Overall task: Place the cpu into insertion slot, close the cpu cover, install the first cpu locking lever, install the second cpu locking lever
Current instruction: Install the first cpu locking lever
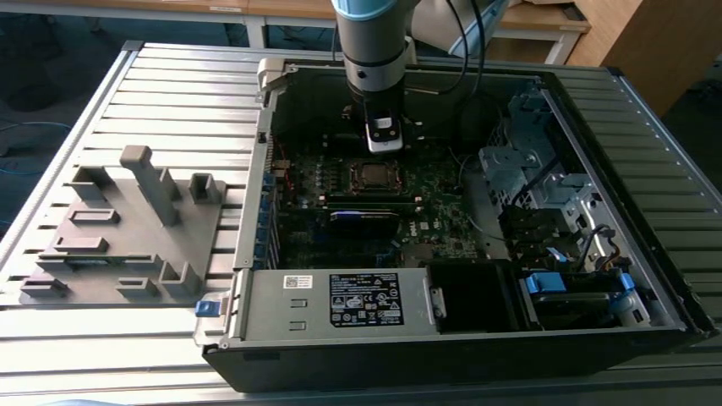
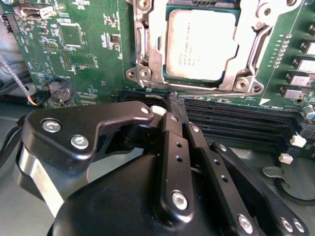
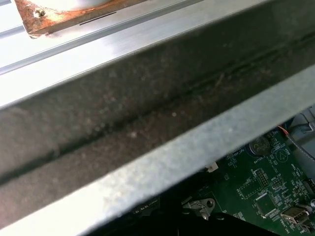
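We find the cpu (image 2: 202, 42) lying flat in the insertion slot (image 2: 199, 80) on the motherboard (image 2: 88, 54). The cpu cover (image 2: 149, 54) lies folded down around it, its window framing the chip's grey top, so we judge the seating and the cover step done. A thin locking lever (image 2: 221, 94) runs along the socket's edge beside the long memory slots (image 2: 236, 118). It lies low and close to the frame, which is where it must sit to clamp the cover. The gripper (image 2: 173, 101) points straight down into the open computer case (image 1: 254, 211), as the exterior view shows, presumably to reach that wire from above. Its fingers (image 2: 170, 147) are drawn together to a narrow tip, with no gap we can see. That tip sits at the lever's end, but we cannot tell whether it presses or pinches it.
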Available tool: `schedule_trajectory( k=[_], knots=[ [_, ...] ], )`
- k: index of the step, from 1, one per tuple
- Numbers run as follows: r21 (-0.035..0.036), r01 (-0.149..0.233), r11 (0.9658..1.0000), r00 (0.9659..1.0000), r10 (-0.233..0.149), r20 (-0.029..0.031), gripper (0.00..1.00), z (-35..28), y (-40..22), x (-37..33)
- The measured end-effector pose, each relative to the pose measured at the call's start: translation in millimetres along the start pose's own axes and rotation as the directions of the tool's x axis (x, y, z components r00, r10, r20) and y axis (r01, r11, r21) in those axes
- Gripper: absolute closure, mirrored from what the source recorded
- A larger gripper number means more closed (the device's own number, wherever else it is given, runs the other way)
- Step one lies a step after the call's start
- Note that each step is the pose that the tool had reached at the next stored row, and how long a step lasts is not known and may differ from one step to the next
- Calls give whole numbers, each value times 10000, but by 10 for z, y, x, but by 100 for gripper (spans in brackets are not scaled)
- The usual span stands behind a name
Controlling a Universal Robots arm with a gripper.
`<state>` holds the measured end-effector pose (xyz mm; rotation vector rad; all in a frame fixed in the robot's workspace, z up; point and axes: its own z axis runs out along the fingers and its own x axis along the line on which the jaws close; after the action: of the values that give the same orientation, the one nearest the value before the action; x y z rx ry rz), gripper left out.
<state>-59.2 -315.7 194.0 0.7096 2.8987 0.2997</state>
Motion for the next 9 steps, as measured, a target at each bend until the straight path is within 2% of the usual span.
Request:
schedule_trajectory(
  k=[5,9],
  knots=[
    [6,4,10000,10000,-4,4,89,1,1,-1],
    [45,11,10000,10000,-11,23,89,4,7,-16]
  ],
)
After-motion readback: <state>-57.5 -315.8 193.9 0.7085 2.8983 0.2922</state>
